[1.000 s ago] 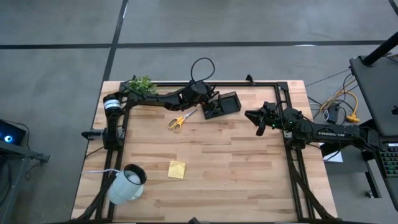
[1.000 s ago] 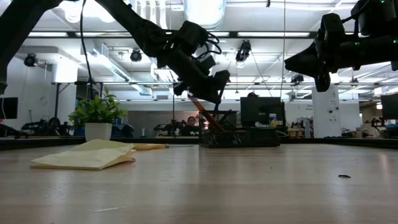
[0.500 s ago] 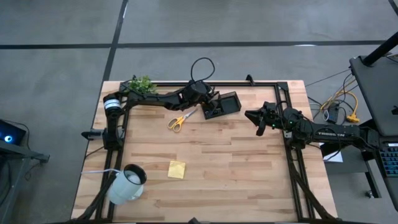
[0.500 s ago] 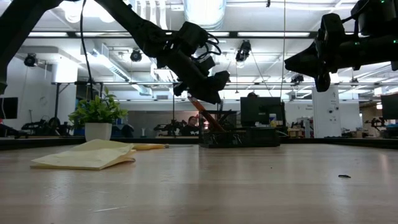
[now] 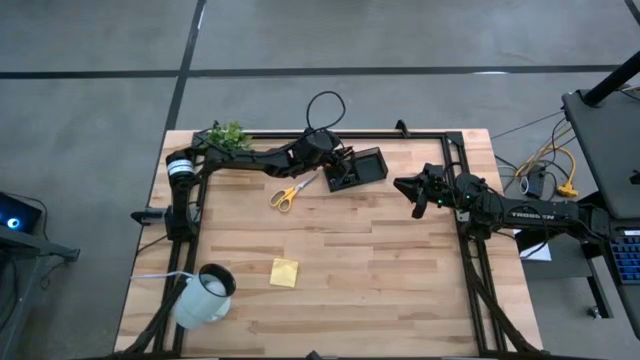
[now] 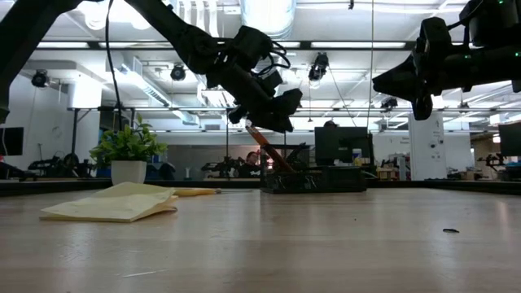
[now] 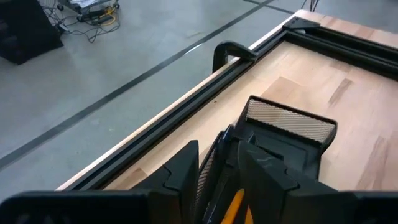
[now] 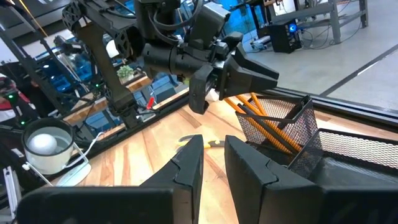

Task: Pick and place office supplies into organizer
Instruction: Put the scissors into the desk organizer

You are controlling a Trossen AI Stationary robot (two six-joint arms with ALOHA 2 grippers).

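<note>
The black mesh organizer point(image 5: 360, 168) stands at the table's far middle, with orange pencils point(image 8: 261, 121) leaning in one compartment. My left gripper point(image 7: 217, 180) hovers open just above it, and the upper end of one orange pencil point(image 7: 234, 204) shows between its fingers; I cannot tell whether they touch it. Yellow-handled scissors point(image 5: 287, 192) lie flat just left of the organizer. The yellow sticky-note pad point(image 5: 284, 272) lies nearer the front. My right gripper point(image 5: 405, 186) waits in the air at the right, its fingers point(image 8: 186, 165) a little apart with nothing between them.
A white lamp stands at the front left corner and a small green plant point(image 5: 226, 134) stands at the far left. Black frame rails point(image 5: 460, 230) run along the table's edges. A tiny dark bit point(image 6: 450, 230) lies on the wood at the right.
My left gripper has opened above the organizer without moving away. The orange pencil keeps leaning in its compartment as before.
</note>
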